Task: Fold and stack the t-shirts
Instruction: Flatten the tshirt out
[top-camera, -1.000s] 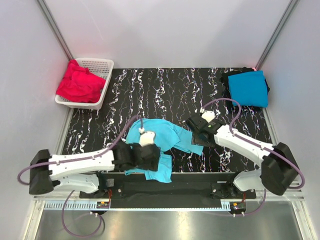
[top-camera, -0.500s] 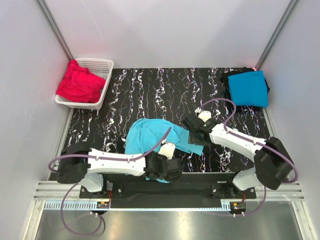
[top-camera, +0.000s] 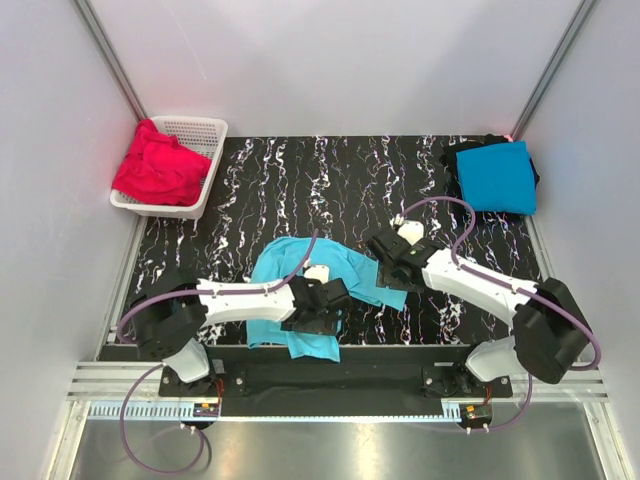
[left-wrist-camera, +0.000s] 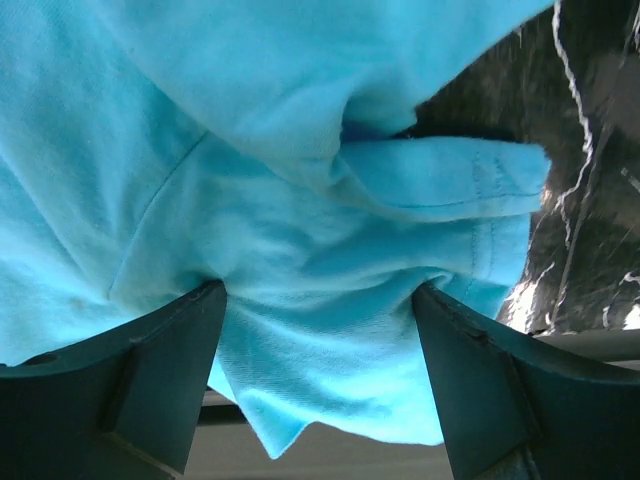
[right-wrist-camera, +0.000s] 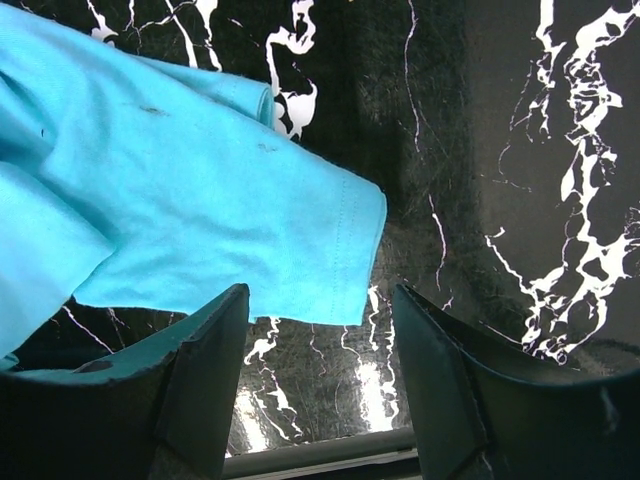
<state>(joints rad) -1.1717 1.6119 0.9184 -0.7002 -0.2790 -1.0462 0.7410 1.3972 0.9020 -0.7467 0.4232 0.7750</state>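
A light turquoise t-shirt (top-camera: 295, 262) lies crumpled at the near middle of the table, one corner over the front edge. My left gripper (top-camera: 322, 308) stands on its near part, open. In the left wrist view the fabric (left-wrist-camera: 300, 150) bunches between the spread fingers of the gripper (left-wrist-camera: 318, 292), which do not pinch it. My right gripper (top-camera: 388, 268) hovers open by the shirt's right sleeve. The right wrist view shows the sleeve hem (right-wrist-camera: 250, 220) just beyond the gripper (right-wrist-camera: 320, 292), with bare table between its fingers. A deeper blue t-shirt (top-camera: 497, 176) lies folded on a black one (top-camera: 455, 165) at the back right.
A white lattice basket (top-camera: 205, 130) at the back left holds red t-shirts (top-camera: 155, 165). The black marbled table top (top-camera: 330, 180) stretches between basket and stack. Grey walls close both sides, and a metal rail runs along the front edge.
My left arm came down onto the near part of the turquoise shirt and now rests on it, its elbow drawn in. The shirt's near flap shifted. The right gripper edged slightly left.
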